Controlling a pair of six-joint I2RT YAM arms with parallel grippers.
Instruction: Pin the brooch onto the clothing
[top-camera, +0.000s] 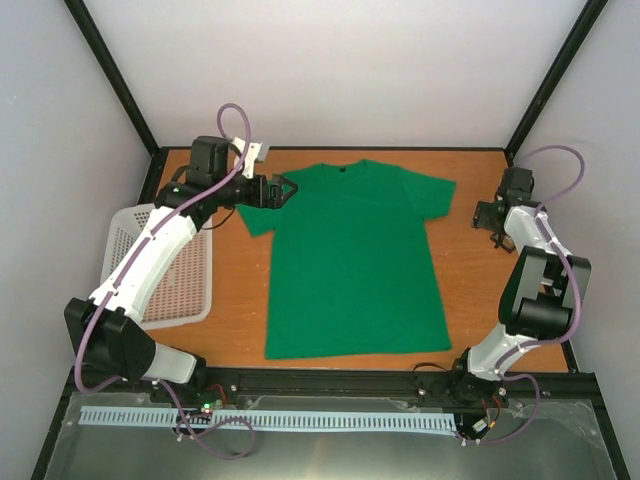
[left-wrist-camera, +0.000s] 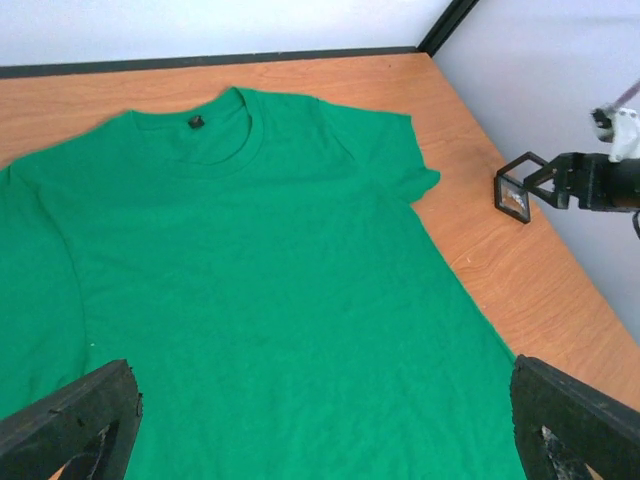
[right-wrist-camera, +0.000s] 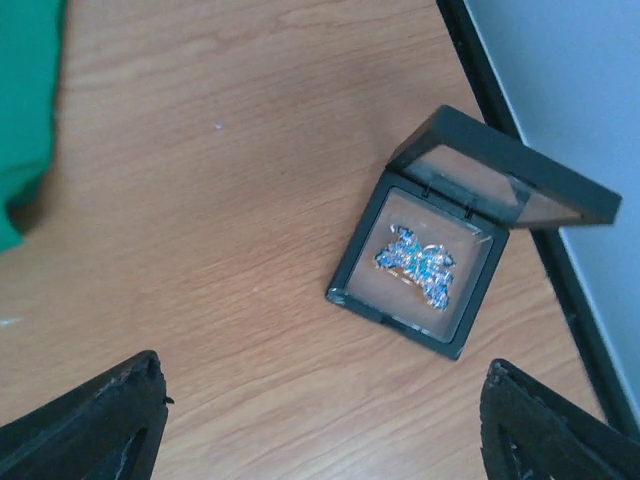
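The green T-shirt (top-camera: 352, 262) lies flat on the wooden table, neckline at the far side. My left gripper (top-camera: 281, 189) hovers open and empty over its left shoulder; in the left wrist view the shirt (left-wrist-camera: 250, 270) fills the space between the wide-apart fingers (left-wrist-camera: 75, 420). The brooch (right-wrist-camera: 415, 262), a small silvery-blue sparkling ornament, lies inside a small black box (right-wrist-camera: 352, 280) whose lid stands open, on the table right of the shirt. My right gripper (right-wrist-camera: 325, 425) is open and empty above the table, just short of the box. It also shows in the top view (top-camera: 490, 214).
A white mesh basket (top-camera: 190, 280) sits at the table's left edge under the left arm. The box (left-wrist-camera: 513, 195) stands close to the right black frame rail (right-wrist-camera: 500, 110). The shirt's right sleeve (right-wrist-camera: 25, 110) ends left of the box.
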